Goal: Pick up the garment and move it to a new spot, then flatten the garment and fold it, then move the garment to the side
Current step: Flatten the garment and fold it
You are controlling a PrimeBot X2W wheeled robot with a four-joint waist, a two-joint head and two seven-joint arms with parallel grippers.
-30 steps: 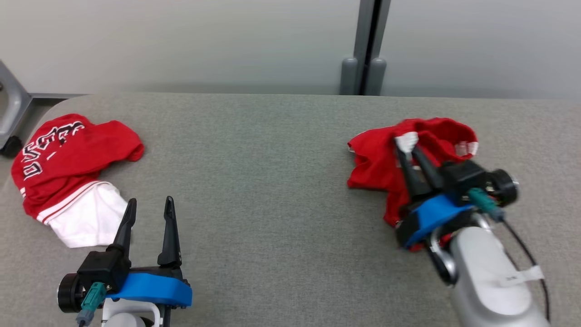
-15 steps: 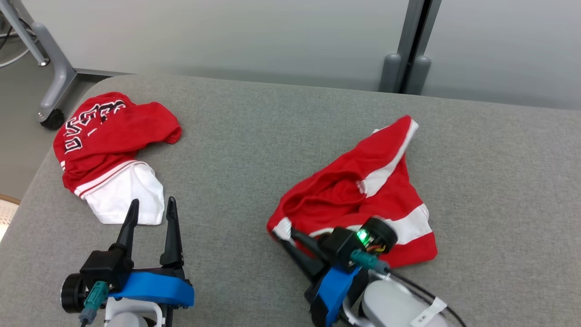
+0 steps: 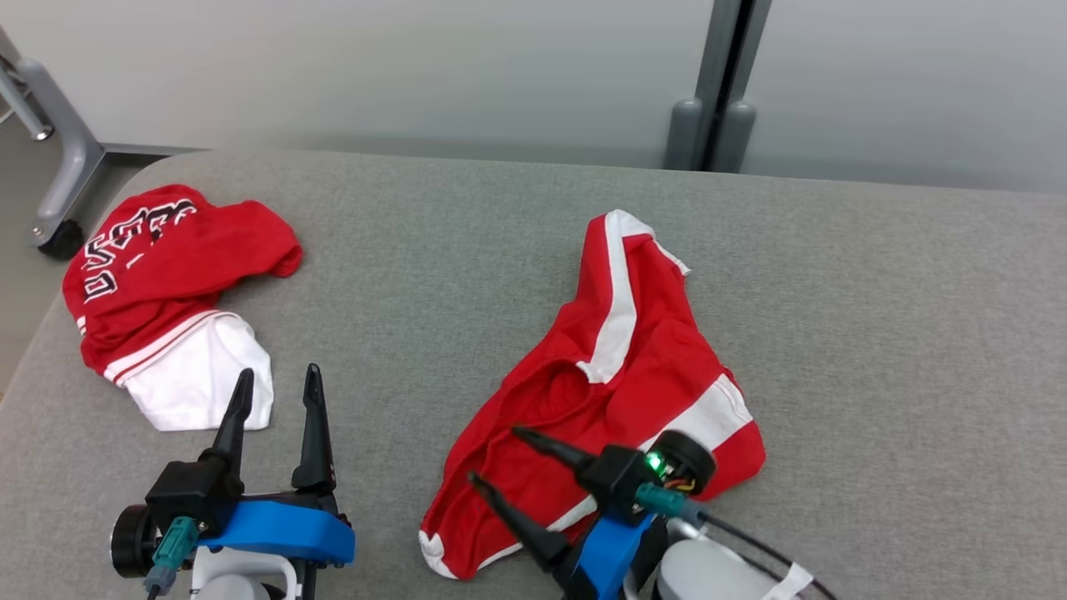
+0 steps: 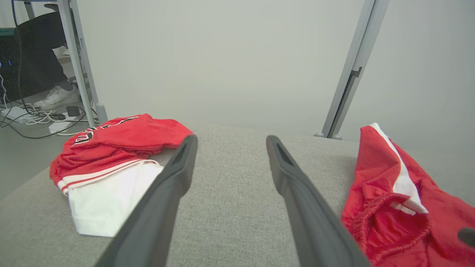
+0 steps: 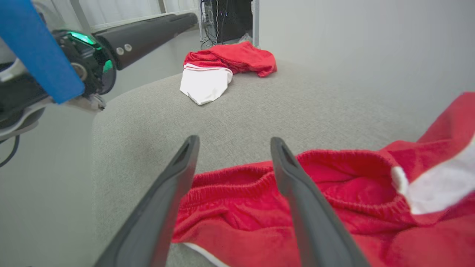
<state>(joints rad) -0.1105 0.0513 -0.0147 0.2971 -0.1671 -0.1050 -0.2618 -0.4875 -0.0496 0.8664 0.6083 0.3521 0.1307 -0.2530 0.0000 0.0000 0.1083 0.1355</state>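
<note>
table (image 3: pixel 500 250), covered in grey cloth, spreads under both grippers. red shorts (image 3: pixel 617 375) with white side stripes, the task's garment, lie rumpled on it beneath and beyond the jaws of the right gripper (image 3: pixel 495 455); the elastic waistband runs across just past the fingertips and one leg stretches away from them toward the far edge. a red jersey (image 3: pixel 167 283) with black-and-white lettering and a white panel lies ahead and to the left of the left gripper (image 3: pixel 279 372), its white panel just beside the left fingertip, well apart from the shorts. the right gripper's jaws stand wide apart over the waistband with no cloth between them; whether a tip touches the fabric is unclear. the left gripper's jaws are likewise spread and empty, over bare cloth between the two garments. a green light (image 3: pixel 654 461) glows on the right wrist.
</note>
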